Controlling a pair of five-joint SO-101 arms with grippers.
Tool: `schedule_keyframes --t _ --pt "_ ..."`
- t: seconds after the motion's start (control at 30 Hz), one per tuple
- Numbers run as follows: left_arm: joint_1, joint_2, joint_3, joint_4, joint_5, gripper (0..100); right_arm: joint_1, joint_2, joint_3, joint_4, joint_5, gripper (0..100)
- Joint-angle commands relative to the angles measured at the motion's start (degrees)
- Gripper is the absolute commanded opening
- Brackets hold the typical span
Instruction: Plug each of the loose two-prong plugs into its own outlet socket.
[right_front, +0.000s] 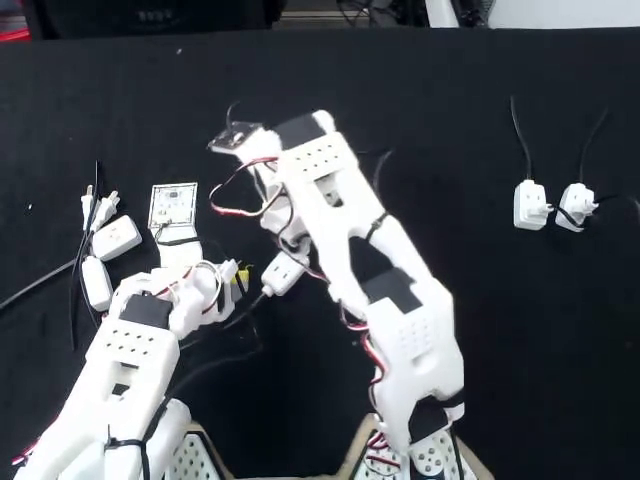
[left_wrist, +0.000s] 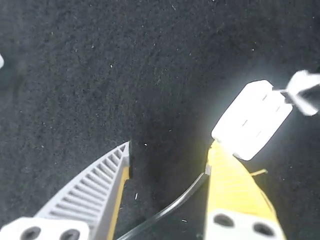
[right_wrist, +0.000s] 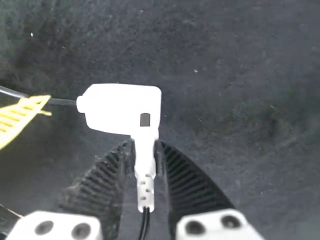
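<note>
Right gripper (right_wrist: 144, 147) pinches the two-prong plug (right_wrist: 144, 182) between its jaws, nose against the outlet socket (right_wrist: 120, 109) just beyond their tips. Left gripper (left_wrist: 170, 149) stands spread, one finger near the socket (not clamping it), so a push may slide it away.

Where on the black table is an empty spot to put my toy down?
Free: the wide patch of table between the right arm and the two white adapters. Crowded: the left side, with loose plugs and the left arm.

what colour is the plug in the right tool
White. The plug shows best in the right wrist view.
</note>
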Motion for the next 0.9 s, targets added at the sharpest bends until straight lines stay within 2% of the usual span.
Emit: schedule_keyframes --t 0.0,0.2,0.3,0.43,0.63,0.7,0.87 --pt "-0.6 -1.5 -1.3 -0.7 0.5 25 2.2 -5.9 -0.7 0.6 0.1 1.0" --pt "-0.6 -1.5 -1.3 -0.7 0.4 25 3.9 -8.0 -0.7 0.0 0.1 1.0" --pt "-0.6 -1.5 -1.3 -0.7 0.4 25 7.1 -7.7 1.7 -5.8 -1.2 1.0" --pt "-0.7 -1.5 -1.3 -0.7 0.4 25 10.1 -9.4 13.3 -19.2 -2.4 1.0" --pt "-0.7 -1.5 -1.3 -0.7 0.4 25 10.0 -15.4 35.8 -40.1 -2.8 1.0" --pt "-0.7 -1.5 -1.3 -0.7 0.4 25 10.1 -18.6 41.7 -43.7 -2.9 1.0" --pt "-0.7 -1.5 -1.3 -0.7 0.4 25 10.2 -24.6 50.2 -44.0 -2.8 2.1"
